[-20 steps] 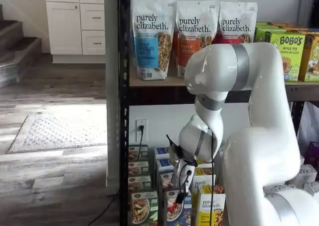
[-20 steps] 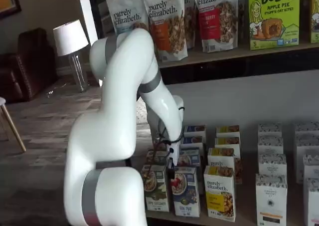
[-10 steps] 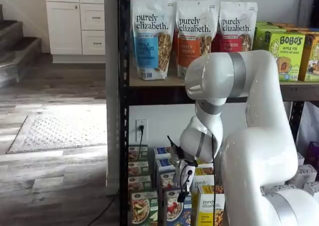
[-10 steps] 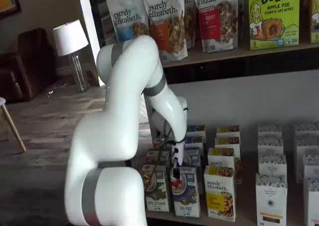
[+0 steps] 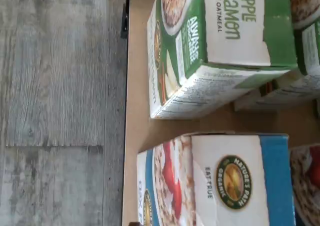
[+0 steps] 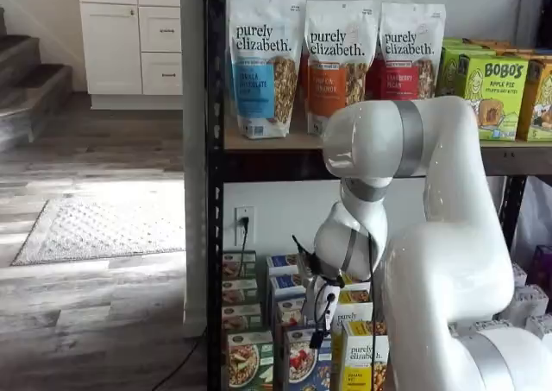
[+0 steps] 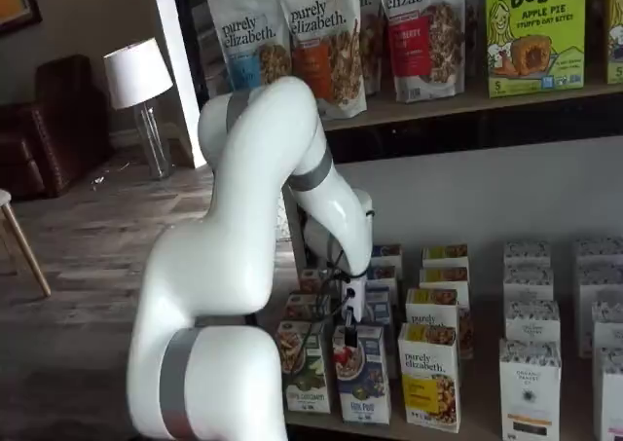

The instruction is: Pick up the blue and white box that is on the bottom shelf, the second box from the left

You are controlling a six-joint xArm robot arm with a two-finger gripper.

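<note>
one pincer point(image 7: 348, 336) just above blue and white box point(image 7: 361, 373).

Blue and white box point(image 7: 359, 374) at the front edge of the bottom shelf point(image 7: 458, 431), hemmed by a green carton point(image 7: 304, 367) just beside it on one flank and a yellow carton point(image 7: 429, 376) near on the other. Narrow strip of bare board between blue and green cartons in the wrist view. More cartons close behind. Open above and in front; end effector point(image 7: 345, 332) just over the top, finger gap unreadable.
</note>
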